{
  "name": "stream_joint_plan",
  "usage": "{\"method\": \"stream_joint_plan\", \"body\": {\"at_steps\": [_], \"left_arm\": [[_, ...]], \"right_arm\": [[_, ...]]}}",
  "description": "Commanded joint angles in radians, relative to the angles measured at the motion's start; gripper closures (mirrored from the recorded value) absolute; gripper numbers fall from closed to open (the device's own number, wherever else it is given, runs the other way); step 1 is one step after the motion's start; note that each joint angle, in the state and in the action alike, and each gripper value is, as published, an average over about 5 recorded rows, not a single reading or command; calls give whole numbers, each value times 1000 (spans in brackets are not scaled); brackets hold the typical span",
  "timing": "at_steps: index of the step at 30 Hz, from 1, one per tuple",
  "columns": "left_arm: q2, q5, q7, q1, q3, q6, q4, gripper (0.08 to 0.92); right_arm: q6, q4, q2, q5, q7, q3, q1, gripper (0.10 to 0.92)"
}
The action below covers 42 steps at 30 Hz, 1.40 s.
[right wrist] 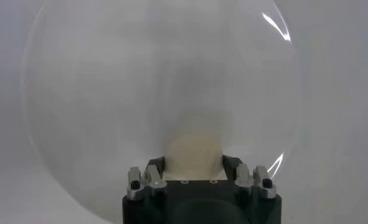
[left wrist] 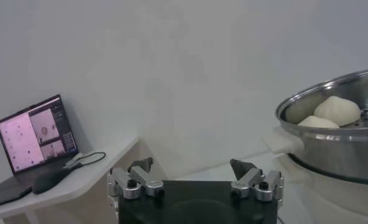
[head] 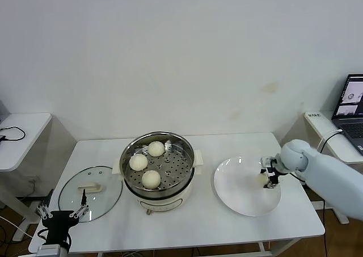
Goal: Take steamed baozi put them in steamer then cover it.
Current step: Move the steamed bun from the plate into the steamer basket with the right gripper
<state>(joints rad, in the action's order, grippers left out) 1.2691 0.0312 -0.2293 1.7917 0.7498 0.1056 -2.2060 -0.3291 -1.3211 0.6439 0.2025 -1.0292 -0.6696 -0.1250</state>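
Jaws of my right gripper [right wrist: 193, 163] clamp last smooth cream baozi [right wrist: 193, 155] mid-plate [head: 238, 197], rim well apart; my left gripper [head: 63, 214] wide, idle by cover [head: 105, 194].

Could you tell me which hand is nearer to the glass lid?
Left. The left hand hovers open at the near edge of the glass lid; the right hand is across the steamer, over the plate.

The head camera looks forward and down from well above the desk [head: 198, 228], taking in its whole top and the wall behind. The left wrist camera sits just behind the left gripper [left wrist: 193, 172], low and near level, facing past the jaws to the steamer [left wrist: 339, 131], which the head view also shows. The right wrist camera sits just behind the right gripper [right wrist: 193, 159], close over the white plate [right wrist: 111, 91] ahead of the jaws; the head view shares that plate.
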Motion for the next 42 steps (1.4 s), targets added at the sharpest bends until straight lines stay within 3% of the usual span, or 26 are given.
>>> {"method": "stream_joint_plan", "body": {"at_steps": [1,8,16,26,42], "left_arm": [[0,1,-1,0,-2,-1,-1,177],[-7,3,-1,-6,-7,-1,0,177],[-20,13,-1,-19,-3,1,6,177],[-15,14,0,-37,-3,3,20,177],[11,11,1,-45,1,6,8,177]], "right_arm": [[-41,-102,-52,-167,-22,-165,266,423],[-88,-142,1,-310,-7,-369,555,423],[-172,-179,184,-513,49,-552,805,411],[-297,-170,431,-717,179,-529,768,403],[-395,-64,621,-743,334,-520,535,397]]}}
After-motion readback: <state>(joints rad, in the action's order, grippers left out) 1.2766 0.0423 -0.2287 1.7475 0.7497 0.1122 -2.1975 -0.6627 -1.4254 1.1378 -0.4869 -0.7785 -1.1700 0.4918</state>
